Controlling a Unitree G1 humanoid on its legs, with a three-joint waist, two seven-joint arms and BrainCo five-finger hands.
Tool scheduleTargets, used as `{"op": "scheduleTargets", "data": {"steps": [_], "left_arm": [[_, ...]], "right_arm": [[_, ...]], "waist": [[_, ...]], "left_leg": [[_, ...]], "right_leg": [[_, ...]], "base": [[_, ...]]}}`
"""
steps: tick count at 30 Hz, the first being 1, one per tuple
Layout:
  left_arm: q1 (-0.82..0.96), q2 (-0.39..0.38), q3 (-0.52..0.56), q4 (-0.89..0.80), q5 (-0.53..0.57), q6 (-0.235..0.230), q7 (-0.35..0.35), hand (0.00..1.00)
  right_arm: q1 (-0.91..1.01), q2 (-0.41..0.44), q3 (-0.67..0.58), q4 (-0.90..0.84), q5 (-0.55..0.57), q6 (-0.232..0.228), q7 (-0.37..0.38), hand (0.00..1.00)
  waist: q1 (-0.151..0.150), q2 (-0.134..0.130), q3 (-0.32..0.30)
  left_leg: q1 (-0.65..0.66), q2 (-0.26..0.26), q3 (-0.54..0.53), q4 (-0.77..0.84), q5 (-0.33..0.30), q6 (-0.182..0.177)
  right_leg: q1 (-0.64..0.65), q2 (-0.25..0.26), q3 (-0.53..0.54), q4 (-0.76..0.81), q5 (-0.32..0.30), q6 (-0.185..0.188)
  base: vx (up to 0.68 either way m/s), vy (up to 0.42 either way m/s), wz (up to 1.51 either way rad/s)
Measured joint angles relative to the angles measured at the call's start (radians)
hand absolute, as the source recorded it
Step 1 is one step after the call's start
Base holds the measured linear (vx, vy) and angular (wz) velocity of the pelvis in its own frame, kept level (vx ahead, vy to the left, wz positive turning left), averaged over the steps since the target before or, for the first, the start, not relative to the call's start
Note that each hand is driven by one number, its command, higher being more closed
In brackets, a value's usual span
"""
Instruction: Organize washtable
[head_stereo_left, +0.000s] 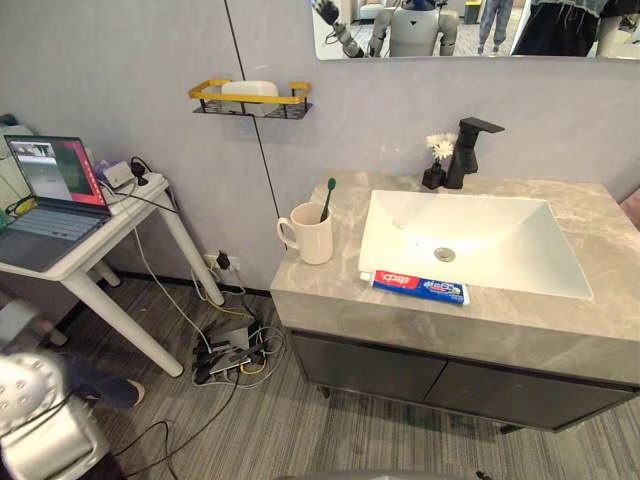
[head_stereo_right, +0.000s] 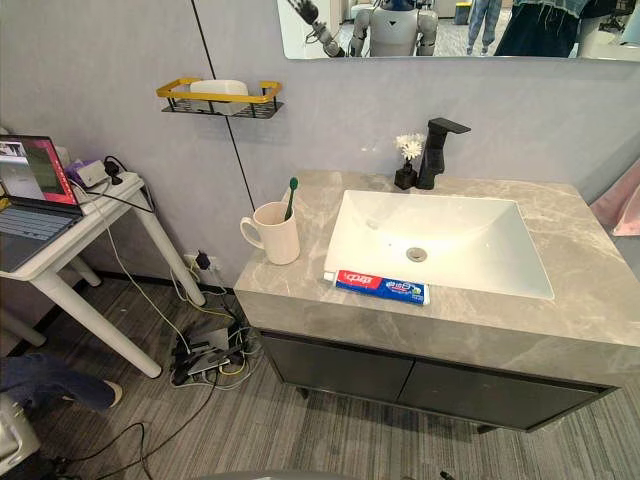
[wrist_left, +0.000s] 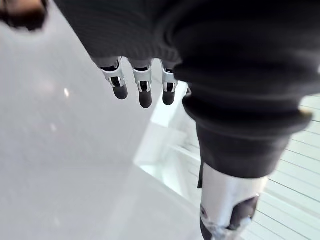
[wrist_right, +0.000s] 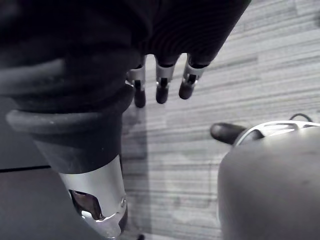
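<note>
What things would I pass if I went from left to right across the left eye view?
laptop → cup with a toothbrush in it → toothpaste lying at the front of the sink

Both eye views look down from the head toward the far wall, sharing the washtable (head_stereo_left: 330, 300), sink (head_stereo_left: 400, 228) and the desk (head_stereo_left: 95, 252) at left. Each wrist view looks very closely along its own hand: left hand (wrist_left: 145, 91), right hand (wrist_right: 161, 90) above floor (wrist_right: 270, 60).
</note>
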Motion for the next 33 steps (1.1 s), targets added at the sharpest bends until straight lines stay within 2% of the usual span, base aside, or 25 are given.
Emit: {"op": "scheduleTargets", "data": {"steps": [3, 5, 8, 11, 15, 17, 20, 24, 27, 29, 33], "left_arm": [[-0.023, -0.008, -0.216, -0.042, 0.013, -0.029, -0.073, 0.00], [-0.041, -0.010, -0.397, -0.041, 0.027, -0.037, -0.128, 0.00], [-0.193, -0.007, -0.643, 0.038, 0.029, -0.039, -0.225, 0.00], [-0.344, 0.006, -0.798, 0.163, 0.037, -0.037, -0.295, 0.00], [-0.501, -0.030, -0.976, 0.360, 0.073, -0.020, -0.377, 0.00], [-0.537, -0.070, -1.017, 0.440, 0.093, -0.009, -0.395, 0.00], [-0.590, -0.121, -1.066, 0.572, 0.162, 0.011, -0.397, 0.00], [-0.615, -0.133, -1.111, 0.678, 0.223, 0.027, -0.402, 0.00], [-0.615, -0.119, -1.121, 0.833, 0.274, 0.048, -0.420, 0.00], [-0.614, -0.097, -1.127, 0.888, 0.309, 0.057, -0.423, 0.00], [-0.607, -0.034, -1.126, 0.948, 0.375, 0.079, -0.446, 0.00]], "right_arm": [[-0.007, 0.001, 0.008, 0.003, 0.004, -0.001, 0.002, 0.00], [-0.024, -0.001, 0.008, 0.015, 0.006, -0.002, 0.006, 0.00], [-0.050, -0.023, 0.044, 0.066, 0.009, -0.002, 0.023, 0.00], [-0.084, -0.032, 0.052, 0.111, 0.010, -0.001, 0.024, 0.00], [-0.115, -0.059, 0.113, 0.133, 0.014, 0.000, 0.034, 0.00], [-0.121, -0.070, 0.124, 0.133, 0.015, -0.001, 0.043, 0.00], [-0.127, -0.069, 0.133, 0.133, 0.015, 0.000, 0.043, 0.00], [-0.132, -0.071, 0.133, 0.130, 0.022, 0.000, 0.043, 0.00], [-0.135, -0.067, 0.130, 0.123, 0.022, 0.002, 0.043, 0.00], [-0.131, -0.068, 0.123, 0.109, 0.023, 0.003, 0.043, 0.00], [-0.099, -0.067, 0.122, 0.097, 0.023, 0.014, 0.044, 0.00]], "waist": [[-0.006, 0.004, -0.005], [-0.024, 0.006, -0.007], [-0.028, 0.012, -0.012], [-0.047, 0.023, -0.017], [-0.082, 0.039, -0.018], [-0.093, 0.048, -0.016], [-0.109, 0.046, -0.013], [-0.133, 0.037, -0.006], [-0.145, 0.013, 0.018], [-0.161, 0.008, 0.045], [-0.171, 0.001, 0.079]], "left_leg": [[-0.004, -0.002, 0.001, 0.000, 0.000, 0.000], [-0.007, -0.003, 0.004, -0.001, 0.010, -0.003], [-0.003, -0.003, 0.003, -0.001, 0.012, -0.004], [-0.001, -0.003, 0.003, -0.001, 0.014, -0.005], [0.008, -0.002, 0.006, -0.001, 0.014, -0.005], [0.016, -0.001, 0.007, -0.001, 0.014, -0.005], [0.024, 0.004, 0.010, -0.002, 0.014, -0.005], [0.027, 0.007, 0.019, -0.016, 0.014, -0.005], [0.050, 0.015, 0.039, -0.040, 0.013, -0.006], [0.050, 0.014, 0.044, -0.047, 0.013, -0.006], [0.047, 0.016, 0.065, -0.055, 0.012, -0.006]], "right_leg": [[-0.003, -0.002, 0.004, -0.004, 0.004, 0.006], [-0.010, -0.001, 0.009, -0.006, 0.009, 0.012], [-0.009, 0.000, 0.017, -0.013, 0.014, 0.011], [-0.008, 0.000, 0.020, -0.013, 0.014, 0.011], [-0.010, 0.001, 0.036, -0.012, 0.013, 0.010], [-0.012, 0.001, 0.052, -0.011, 0.013, 0.010], [-0.019, 0.005, 0.073, -0.011, 0.014, 0.005], [-0.030, 0.008, 0.094, -0.012, 0.021, 0.002], [-0.027, 0.020, 0.108, -0.042, 0.038, -0.019], [-0.027, 0.021, 0.113, -0.057, 0.047, -0.029], [-0.039, 0.022, 0.133, -0.064, 0.059, -0.024]], "base": [[-0.02, 0.007, -0.05], [0.02, 0.005, 0.00], [0.03, 0.004, -0.06], [0.01, 0.004, -0.04], [-0.01, 0.003, -0.10], [-0.02, 0.004, -0.19], [-0.02, -0.002, -0.21], [-0.01, 0.009, -0.17], [-0.03, 0.004, -0.21], [-0.04, 0.013, -0.17], [0.00, 0.022, -0.14]]}}
